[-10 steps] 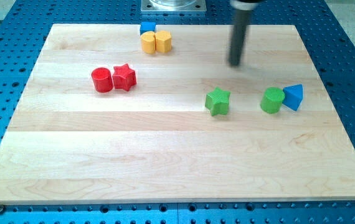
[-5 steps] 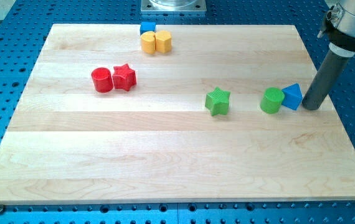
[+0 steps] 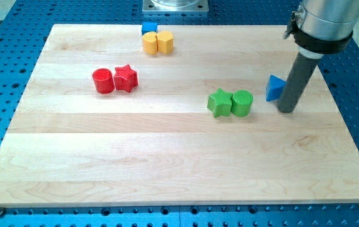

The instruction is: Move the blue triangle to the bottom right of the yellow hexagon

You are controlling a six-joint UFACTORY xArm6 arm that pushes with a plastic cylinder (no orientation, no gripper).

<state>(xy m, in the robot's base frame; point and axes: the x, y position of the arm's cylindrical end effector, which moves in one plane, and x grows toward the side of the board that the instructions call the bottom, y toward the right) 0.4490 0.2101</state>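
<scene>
A: Fingers first: there are none. The arm ends in a plain dark rod, so nothing opens, closes or holds anything. My tip (image 3: 286,110) rests on the board right beside the blue triangle (image 3: 274,88), on that block's right and slightly nearer side, touching it or nearly so.

B: And where is the triangle relative to its goal?

A: It sits on the right part of the wooden board (image 3: 167,157), about mid-depth. The yellow hexagon (image 3: 165,41) is far off at the far edge, left of centre, pressed against a yellow round block (image 3: 150,43), with a small blue cube (image 3: 148,28) just behind that pair. So the two are well apart.

B: How much is done, then?

A: Very little, I'd judge. Contact is made, but the triangle must travel a long way left and toward the far edge to end just right of and nearer than the hexagon. The green cylinder (image 3: 242,103) and green star (image 3: 220,102), touching each other, lie to the triangle's left and a bit nearer; the route should pass behind them. The red cylinder (image 3: 102,81) and red star (image 3: 126,77) are well clear on the left.

B: Any writing or labels?

A: None that I can read anywhere.
</scene>
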